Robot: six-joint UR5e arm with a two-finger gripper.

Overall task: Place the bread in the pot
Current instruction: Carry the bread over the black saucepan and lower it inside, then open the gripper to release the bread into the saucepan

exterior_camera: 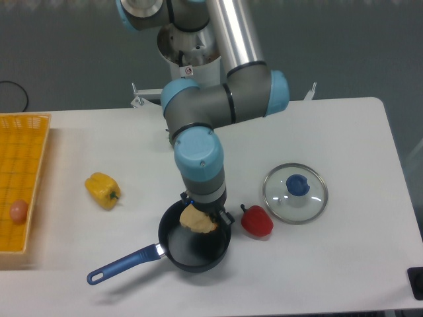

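Note:
The bread (197, 220), a pale tan lumpy roll, hangs over the open mouth of the pot (192, 253), held above its grey inside. My gripper (206, 214) is shut on the bread, pointing straight down from the arm's blue-capped wrist; its fingers are mostly hidden behind the roll. The pot is a dark round saucepan near the table's front, with its long blue handle (122, 264) reaching out to the lower left.
A red pepper (256, 221) lies just right of the pot. A glass lid with a blue knob (295, 192) sits further right. A yellow pepper (103, 189) lies to the left, and a yellow basket (20, 172) with an egg (18, 211) at the far left edge.

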